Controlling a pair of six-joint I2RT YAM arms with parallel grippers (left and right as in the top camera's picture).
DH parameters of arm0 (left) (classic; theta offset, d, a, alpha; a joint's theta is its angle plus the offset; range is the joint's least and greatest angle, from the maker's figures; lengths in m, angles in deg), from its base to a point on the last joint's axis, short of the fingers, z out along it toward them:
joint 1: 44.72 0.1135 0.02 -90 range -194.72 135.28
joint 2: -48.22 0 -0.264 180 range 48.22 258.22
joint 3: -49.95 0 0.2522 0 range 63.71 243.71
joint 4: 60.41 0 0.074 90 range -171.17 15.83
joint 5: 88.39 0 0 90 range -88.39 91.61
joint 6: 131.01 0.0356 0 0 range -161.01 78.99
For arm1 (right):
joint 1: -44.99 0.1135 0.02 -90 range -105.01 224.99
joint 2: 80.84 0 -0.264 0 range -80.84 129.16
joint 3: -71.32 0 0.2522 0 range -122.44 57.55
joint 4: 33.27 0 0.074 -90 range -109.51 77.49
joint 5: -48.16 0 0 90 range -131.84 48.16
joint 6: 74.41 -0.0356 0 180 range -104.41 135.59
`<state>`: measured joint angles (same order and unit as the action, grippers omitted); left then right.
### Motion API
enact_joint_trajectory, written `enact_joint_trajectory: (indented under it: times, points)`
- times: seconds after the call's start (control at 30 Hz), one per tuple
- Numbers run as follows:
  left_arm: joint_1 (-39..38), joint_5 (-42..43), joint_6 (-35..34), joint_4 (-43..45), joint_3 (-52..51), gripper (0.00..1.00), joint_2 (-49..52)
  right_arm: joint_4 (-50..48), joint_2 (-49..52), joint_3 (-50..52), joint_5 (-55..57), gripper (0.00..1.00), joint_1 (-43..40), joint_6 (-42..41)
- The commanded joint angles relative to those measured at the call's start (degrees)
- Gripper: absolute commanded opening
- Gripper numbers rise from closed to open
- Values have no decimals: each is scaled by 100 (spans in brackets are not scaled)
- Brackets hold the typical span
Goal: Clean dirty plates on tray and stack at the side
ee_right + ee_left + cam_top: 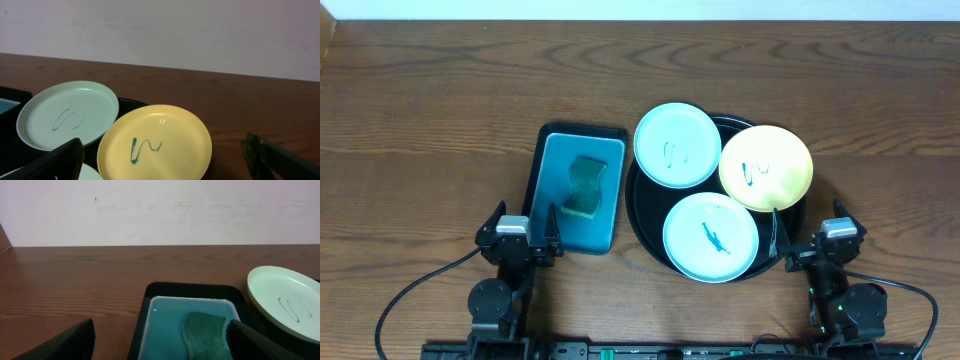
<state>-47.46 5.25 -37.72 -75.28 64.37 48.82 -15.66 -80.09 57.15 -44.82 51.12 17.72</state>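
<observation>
Three plates lie on the round black tray (640, 212): a pale mint plate (677, 145) at the back left, a yellow plate (766, 167) at the right and a second mint plate (711, 237) at the front. Each has a teal scribble. My left gripper (526, 228) is open and empty, at the near end of the teal tray. My right gripper (806, 238) is open and empty at the black tray's near right rim. The right wrist view shows the yellow plate (155, 142) and the back mint plate (67, 120) ahead of my open fingers (162, 162).
A rectangular teal tray (570, 213) with a dark rim lies left of the black tray and holds a green sponge (586, 187). The left wrist view shows this tray (162, 325), the sponge (206, 335) and the back mint plate (287, 307). A wall stands behind the table.
</observation>
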Motion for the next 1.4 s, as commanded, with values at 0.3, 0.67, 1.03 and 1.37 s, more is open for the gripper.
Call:
enact_joint_trajectory:
  times: [0.3,0.67,1.03,1.37]
  points:
    - [-22,-46,98,-269,-44,84,4,24,17,9,15,99,28,52]
    - [-24,-26,98,-271,-44,85,4,24,17,9,15,99,28,52]
    - [-24,-26,98,-271,-44,84,4,24,17,9,15,99,28,52]
    - [-24,-22,-92,-219,-42,84,4,24,17,9,15,99,28,52]
